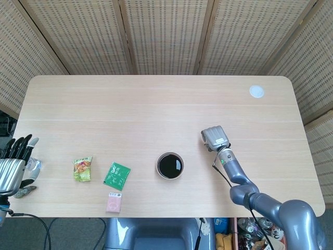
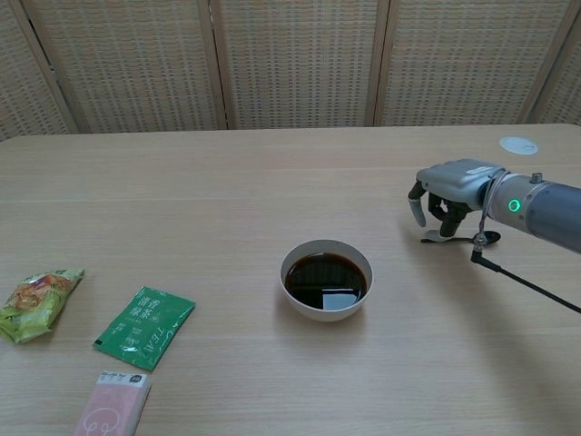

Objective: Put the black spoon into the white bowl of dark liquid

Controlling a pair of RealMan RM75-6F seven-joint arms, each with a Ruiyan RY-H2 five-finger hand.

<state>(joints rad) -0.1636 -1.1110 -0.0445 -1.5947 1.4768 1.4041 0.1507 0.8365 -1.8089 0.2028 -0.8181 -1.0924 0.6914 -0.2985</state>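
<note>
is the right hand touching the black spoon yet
Cannot tell. In the chest view the right hand is down over the black spoon, fingers curled at its handle, but neither view plainly shows contact or a gap.

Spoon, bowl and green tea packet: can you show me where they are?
black spoon [image 2: 450,239], chest view, on its handle.
white bowl [image 2: 304,306], chest view, on its outer wall.
green tea packet [image 2: 145,326], chest view, on its middle.

Head view high above the table [image 1: 156,104], looking steeply down, near edge at 6 o'clock, screens at 12, chest view low and close, facing obliquely down toward 12, both sharing the white bowl [image 1: 170,165] [image 2: 326,280], packets and right hand [image 1: 215,138] [image 2: 447,189].
</note>
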